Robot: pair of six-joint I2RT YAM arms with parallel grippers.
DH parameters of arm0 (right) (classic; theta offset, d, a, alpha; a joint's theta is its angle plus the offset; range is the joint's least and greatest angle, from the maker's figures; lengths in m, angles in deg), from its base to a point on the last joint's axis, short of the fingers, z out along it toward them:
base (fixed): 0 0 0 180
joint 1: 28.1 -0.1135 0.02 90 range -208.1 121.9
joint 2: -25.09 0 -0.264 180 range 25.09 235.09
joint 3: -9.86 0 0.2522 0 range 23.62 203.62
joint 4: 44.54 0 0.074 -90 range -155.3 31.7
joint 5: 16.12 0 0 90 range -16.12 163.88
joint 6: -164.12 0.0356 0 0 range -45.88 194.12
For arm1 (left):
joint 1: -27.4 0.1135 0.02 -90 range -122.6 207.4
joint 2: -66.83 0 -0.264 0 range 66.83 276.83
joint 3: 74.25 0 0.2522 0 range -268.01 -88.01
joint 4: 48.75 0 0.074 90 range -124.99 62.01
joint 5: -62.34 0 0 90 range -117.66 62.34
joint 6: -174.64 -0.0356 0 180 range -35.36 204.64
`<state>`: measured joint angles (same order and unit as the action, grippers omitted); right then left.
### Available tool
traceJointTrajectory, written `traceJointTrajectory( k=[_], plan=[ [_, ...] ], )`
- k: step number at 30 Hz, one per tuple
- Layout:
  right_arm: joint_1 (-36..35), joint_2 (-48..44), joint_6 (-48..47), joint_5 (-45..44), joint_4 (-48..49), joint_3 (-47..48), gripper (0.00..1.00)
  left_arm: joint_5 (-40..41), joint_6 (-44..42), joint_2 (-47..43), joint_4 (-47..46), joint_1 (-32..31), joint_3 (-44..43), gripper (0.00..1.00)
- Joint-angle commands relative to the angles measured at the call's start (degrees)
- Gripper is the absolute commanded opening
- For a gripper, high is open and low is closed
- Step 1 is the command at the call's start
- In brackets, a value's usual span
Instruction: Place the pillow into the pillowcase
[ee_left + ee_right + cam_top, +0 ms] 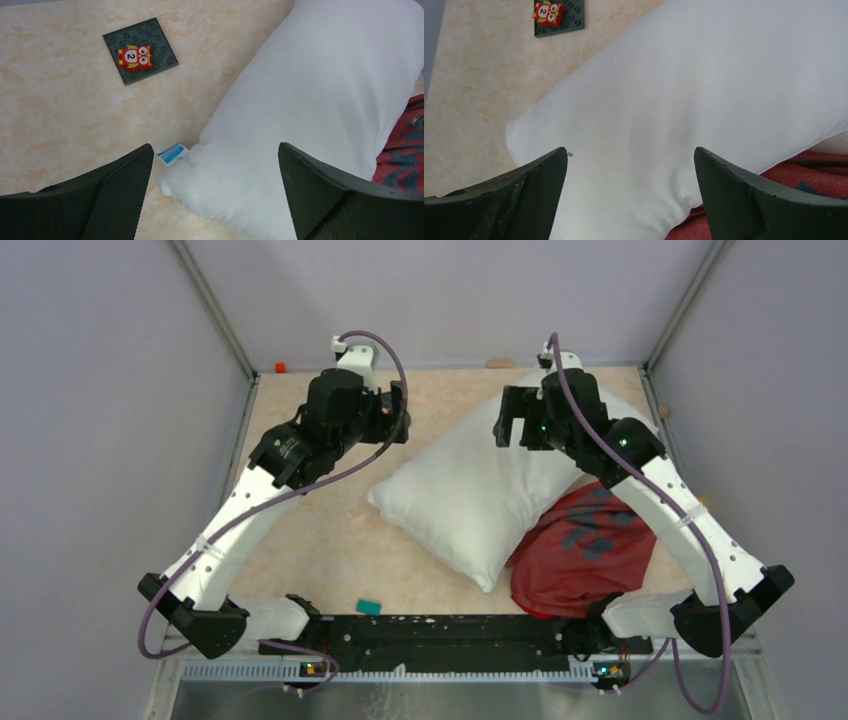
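Observation:
The white pillow (480, 490) lies diagonally on the table, its far end under my right arm. The red pillowcase (585, 550) lies crumpled at its near right side, partly under the pillow's edge. My left gripper (395, 418) is open and empty, hovering above the table by the pillow's left corner. In the left wrist view the pillow (310, 100) fills the right half and a blue tag (172, 153) sticks out at its corner. My right gripper (510, 425) is open and empty above the pillow (699, 90). The pillowcase shows at the lower right of the right wrist view (809, 167).
A dark grey baseplate (150, 62) with a red cartoon brick (134, 56) lies on the table left of the pillow; it also shows in the right wrist view (571, 22). A small teal piece (369, 607) lies near the front edge. Grey walls enclose the table.

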<state>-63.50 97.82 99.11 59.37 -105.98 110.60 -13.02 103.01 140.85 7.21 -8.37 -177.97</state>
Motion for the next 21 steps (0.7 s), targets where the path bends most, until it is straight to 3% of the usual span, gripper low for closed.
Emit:
traceJointTrajectory(
  k=[1, 12, 21],
  plan=[
    [0.1, -2.5, -1.2, -2.1, -0.1, 0.3, 0.96, 0.1, 0.7, -2.0, -2.4, 0.2, 0.7, 0.99],
    [0.1, -3.0, -1.3, -5.2, -1.2, -1.5, 0.96, -10.3, 3.9, 0.3, -8.4, -0.6, 7.8, 0.99],
    [5.1, 2.5, -0.1, -10.2, -2.9, -0.9, 0.98, -11.4, 5.3, 11.5, -15.8, -11.2, 7.9, 0.99]
  ],
)
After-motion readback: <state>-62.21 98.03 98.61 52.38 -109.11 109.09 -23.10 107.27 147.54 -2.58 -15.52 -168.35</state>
